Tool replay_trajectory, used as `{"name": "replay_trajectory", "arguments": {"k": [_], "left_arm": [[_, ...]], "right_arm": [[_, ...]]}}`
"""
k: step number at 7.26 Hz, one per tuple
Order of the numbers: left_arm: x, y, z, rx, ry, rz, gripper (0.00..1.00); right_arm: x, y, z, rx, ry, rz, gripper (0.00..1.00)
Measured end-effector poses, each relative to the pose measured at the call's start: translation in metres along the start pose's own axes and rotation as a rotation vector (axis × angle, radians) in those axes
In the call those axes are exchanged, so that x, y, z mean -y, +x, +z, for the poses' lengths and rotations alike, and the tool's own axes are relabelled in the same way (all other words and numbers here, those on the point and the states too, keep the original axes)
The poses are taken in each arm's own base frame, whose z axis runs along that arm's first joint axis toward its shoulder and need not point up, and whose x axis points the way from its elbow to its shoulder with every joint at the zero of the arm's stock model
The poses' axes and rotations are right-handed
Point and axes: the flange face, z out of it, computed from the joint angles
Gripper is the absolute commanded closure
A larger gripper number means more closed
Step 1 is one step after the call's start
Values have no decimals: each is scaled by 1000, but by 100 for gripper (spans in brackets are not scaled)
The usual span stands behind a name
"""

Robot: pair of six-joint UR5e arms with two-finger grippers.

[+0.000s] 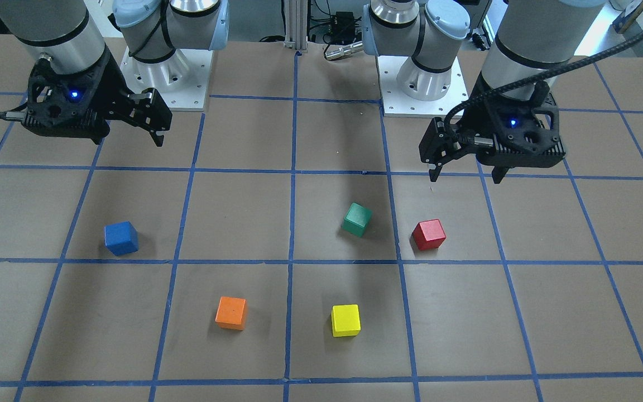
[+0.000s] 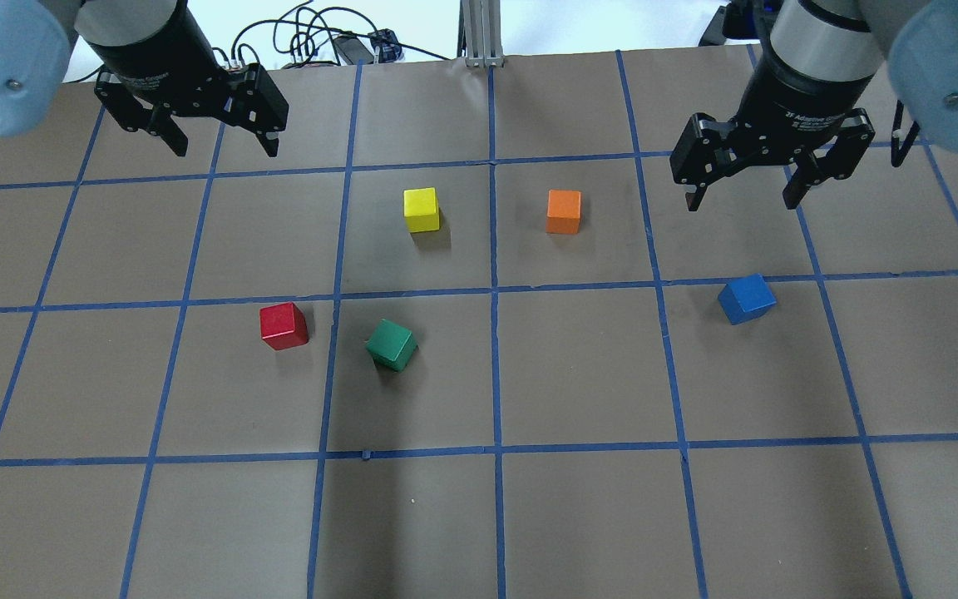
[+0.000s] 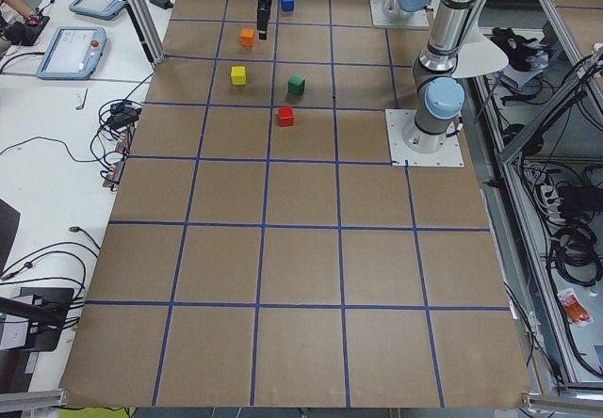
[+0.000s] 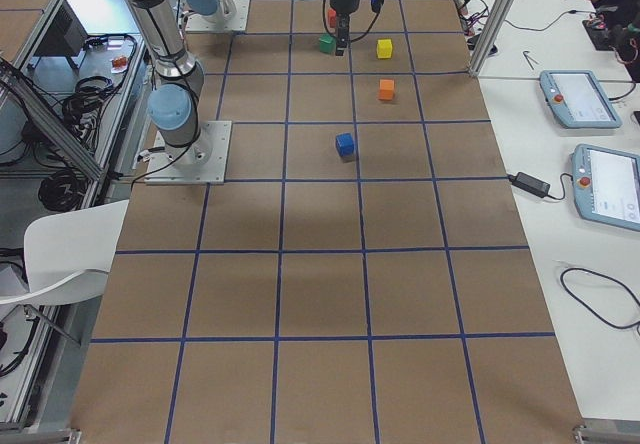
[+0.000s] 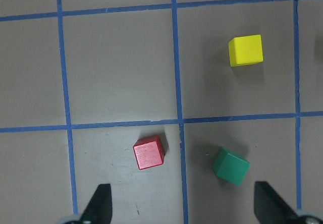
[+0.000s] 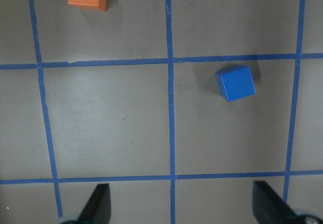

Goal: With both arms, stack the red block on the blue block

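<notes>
Hovering above the table [image 2: 579, 516], both arms are waiting with nothing gripped. The left gripper [image 2: 224, 143] is hanging with its jaws spread wide and empty. The right gripper [image 2: 741, 198] is doing the same, jaws wide apart with nothing between them.

In the overhead view the red block [image 2: 283, 325] is sitting flat on the table at about five o'clock from the left gripper, well apart from it. The green block [image 2: 391, 344] is lying near it at four o'clock. The blue block [image 2: 746, 299] is resting alone at six o'clock from the right gripper, far off at three o'clock from the red one. The yellow block [image 2: 422, 210] and orange block [image 2: 563, 211] are sitting between the two grippers, out of the play.

I'm reading this as the approach step, with no pick begun. The next move, as I judge it, is calling for the left gripper to be travelling over the red block, squaring its fingers to the cube's faces, then descending and closing while steering clear of that green neighbour. With red on one side and blue on the other, a pass between the arms is looking likely.
</notes>
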Motion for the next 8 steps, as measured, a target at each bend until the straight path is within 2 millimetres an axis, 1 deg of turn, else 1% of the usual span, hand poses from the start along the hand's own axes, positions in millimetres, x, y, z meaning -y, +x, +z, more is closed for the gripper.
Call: {"name": "replay_trajectory", "arguments": {"k": [2,4,6,7,8], "left_arm": [[-3,5,-5,-25,17,2,0],[-3,10,-1,-67,6,-3,0],[-2,11,1,-72,1,-5,0],[-10,11,-7,-72,-2,-6,0],[-23,12,-17,-72,-18,-7,0]], "right_arm": [[1,0,0,-1,8,1,0],[2,1,0,-1,11,2,0],[1,0,0,1,12,3,0],[1,0,0,1,10,4,0],[1,0,0,0,10,5,0]]}}
